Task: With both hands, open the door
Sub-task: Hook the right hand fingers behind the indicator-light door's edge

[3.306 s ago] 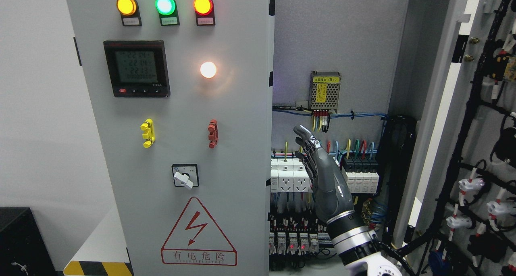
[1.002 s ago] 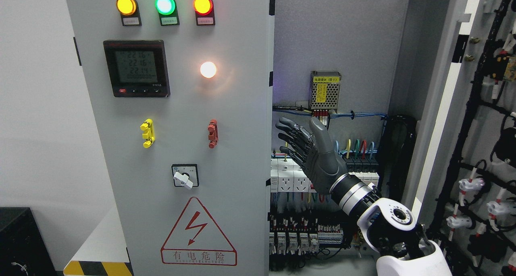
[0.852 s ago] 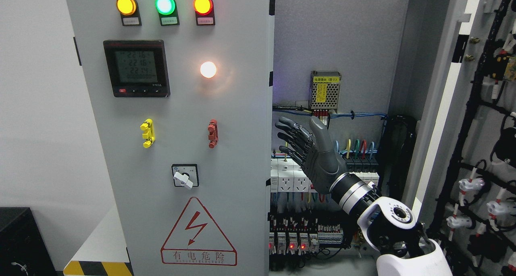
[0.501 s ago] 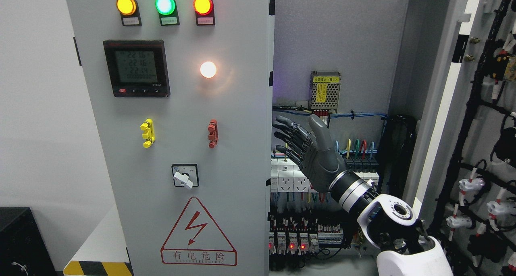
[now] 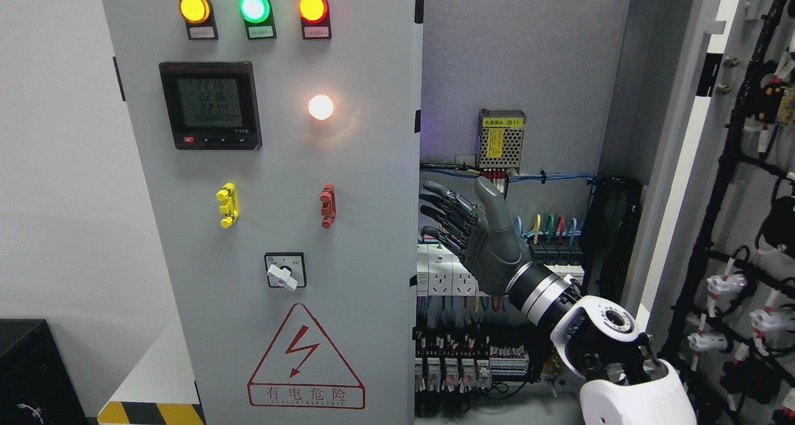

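The grey left cabinet door (image 5: 273,226) stands closed or nearly closed, with four lamps, a meter, two small handles and a rotary switch on it. The right door (image 5: 733,182) is swung wide open at the right and shows its wiring. My right hand (image 5: 463,223) is open, fingers spread and pointing left, just inside the cabinet opening. Its fingertips (image 5: 427,196) are close to the left door's inner edge (image 5: 417,226); I cannot tell if they touch. The left arm is out of view.
Inside the cabinet are a power supply with a yellow label (image 5: 500,133), white sockets (image 5: 442,276), breakers (image 5: 556,269) and terminal rows (image 5: 466,363). A black box (image 5: 31,369) stands at the lower left beside a white, hazard-striped ledge (image 5: 149,406).
My right hand has turned from pointing upward to pointing left and has crept left toward the left door's edge. The forearm has swung in from the lower right.
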You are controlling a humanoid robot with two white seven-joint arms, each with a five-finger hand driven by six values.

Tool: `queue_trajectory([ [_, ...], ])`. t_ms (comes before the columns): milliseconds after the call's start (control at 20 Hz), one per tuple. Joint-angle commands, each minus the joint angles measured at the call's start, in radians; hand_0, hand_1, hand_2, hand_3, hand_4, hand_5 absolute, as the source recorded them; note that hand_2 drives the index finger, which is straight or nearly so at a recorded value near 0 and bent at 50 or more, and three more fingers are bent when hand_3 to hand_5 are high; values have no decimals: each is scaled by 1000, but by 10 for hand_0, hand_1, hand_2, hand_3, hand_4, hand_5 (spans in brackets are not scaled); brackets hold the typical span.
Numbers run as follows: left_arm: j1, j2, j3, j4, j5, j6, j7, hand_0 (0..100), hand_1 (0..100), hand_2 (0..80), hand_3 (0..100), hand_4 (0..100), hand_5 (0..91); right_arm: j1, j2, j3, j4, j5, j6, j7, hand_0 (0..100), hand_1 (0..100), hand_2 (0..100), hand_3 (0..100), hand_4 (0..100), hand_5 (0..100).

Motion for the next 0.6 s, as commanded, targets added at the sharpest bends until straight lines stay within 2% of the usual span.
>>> queue_trajectory([
  [0, 29, 0, 0, 0, 0, -5, -1, 0, 0, 0, 0, 0, 0, -3, -3, -1, 19, 0, -1, 57, 0, 0, 0, 0, 0, 0],
  [250, 29, 0, 0, 0, 0, -4, 1, 0, 0, 0, 0, 0, 0, -6, -3, -1, 18, -2, 0, 108, 0, 0, 0, 0, 0, 0],
  [401, 29, 0, 0, 0, 0, -5, -1, 0, 0, 0, 0, 0, 0, -20, -3, -4, 21, 3, 0, 202, 0, 0, 0, 0, 0, 0],
  [551, 29, 0, 0, 0, 0, -5, -1, 0, 0, 0, 0, 0, 0, -28, -3, -5, 27, 1, 0, 211, 0, 0, 0, 0, 0, 0],
])
